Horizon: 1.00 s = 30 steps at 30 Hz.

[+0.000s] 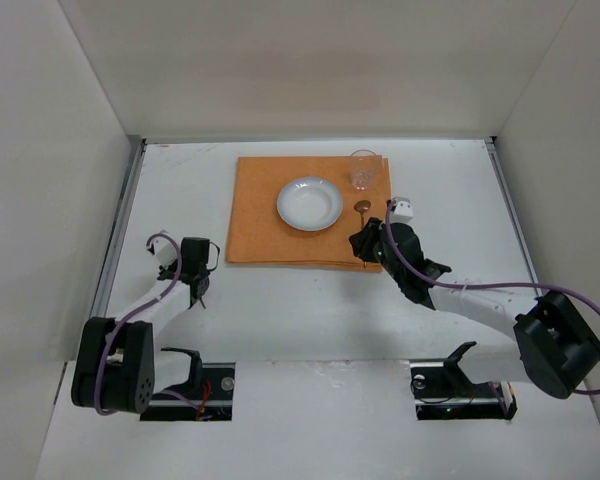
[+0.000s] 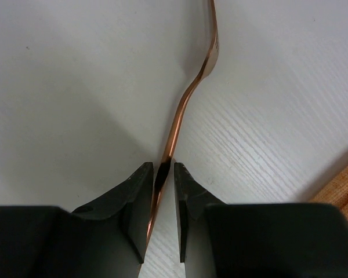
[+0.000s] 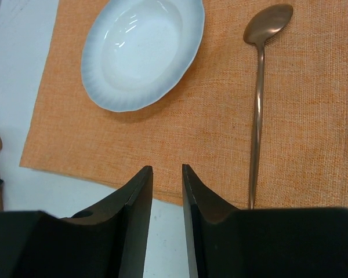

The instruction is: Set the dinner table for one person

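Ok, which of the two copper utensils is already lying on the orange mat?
The spoon, lying free on the mat beside the plate. The fork is off it, lying between the left gripper's closing fingers on bare table.

Left arm [image 1: 145,305] bends up from its base and reaches forward, the left tool [image 2: 163,168] pointed steeply down with both fingers closing on the thin handle of a fork [image 2: 182,104]. Right arm [image 1: 480,300] stretches long and low toward the upper left of the overhead view, the right tool [image 3: 167,169] tilted down and holding nothing (its fingers stand only a narrow gap apart).
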### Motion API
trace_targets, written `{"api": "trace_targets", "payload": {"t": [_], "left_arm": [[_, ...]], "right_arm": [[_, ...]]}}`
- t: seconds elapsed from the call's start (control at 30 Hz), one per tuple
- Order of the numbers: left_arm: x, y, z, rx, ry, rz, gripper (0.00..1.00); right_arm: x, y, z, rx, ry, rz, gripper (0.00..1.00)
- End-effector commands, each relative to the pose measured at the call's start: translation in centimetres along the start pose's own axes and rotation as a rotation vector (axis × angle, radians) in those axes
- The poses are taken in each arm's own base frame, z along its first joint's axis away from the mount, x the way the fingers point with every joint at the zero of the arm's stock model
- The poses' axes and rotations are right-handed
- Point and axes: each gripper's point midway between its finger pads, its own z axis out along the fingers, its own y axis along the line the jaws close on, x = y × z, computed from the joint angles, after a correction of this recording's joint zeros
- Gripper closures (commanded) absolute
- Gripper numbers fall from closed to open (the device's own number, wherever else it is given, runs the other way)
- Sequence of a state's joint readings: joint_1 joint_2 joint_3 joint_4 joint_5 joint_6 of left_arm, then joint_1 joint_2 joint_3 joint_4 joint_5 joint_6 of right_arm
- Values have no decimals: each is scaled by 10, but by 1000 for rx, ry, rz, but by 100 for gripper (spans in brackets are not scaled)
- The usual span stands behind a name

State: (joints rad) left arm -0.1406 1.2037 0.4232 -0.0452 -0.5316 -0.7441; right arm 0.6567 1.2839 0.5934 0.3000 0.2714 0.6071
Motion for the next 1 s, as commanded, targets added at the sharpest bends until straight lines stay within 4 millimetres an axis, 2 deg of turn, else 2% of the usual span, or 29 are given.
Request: {"api": "trace_targets", "payload": {"t": [0.0,0.23,0.3,0.4,0.5,0.6,0.67,0.77,0.87,0.97], "left_arm": [[5,0,4,11,15,8,83],[-1,-4,0,35,-5,-8,96],[-12,-10,-8,61,-32,-11,97],[-44,-29,-30,132,-110,2,98],[-77,-63,-60,241,-186,21,98],[-92,-109,-88,373,-217,75,97],[-89,-148,-104,489,-212,123,97],[-72,-201,-115,653,-205,256,97],[-52,-235,-118,784,-226,377,96],[-33,-256,-119,926,-179,413,96]], "right_arm": [[-13,16,0,-53,-42,20,67],[-16,15,-2,-49,-52,18,67],[-17,13,-1,-43,-58,21,66],[-14,13,0,-42,-42,18,67],[-16,12,0,-39,-53,18,67],[-13,10,1,-37,-41,23,67],[-16,10,0,-37,-54,24,66],[-17,8,0,-29,-59,29,66],[-21,9,-4,-36,-71,30,65],[-22,3,-3,-19,-83,34,65]]}}
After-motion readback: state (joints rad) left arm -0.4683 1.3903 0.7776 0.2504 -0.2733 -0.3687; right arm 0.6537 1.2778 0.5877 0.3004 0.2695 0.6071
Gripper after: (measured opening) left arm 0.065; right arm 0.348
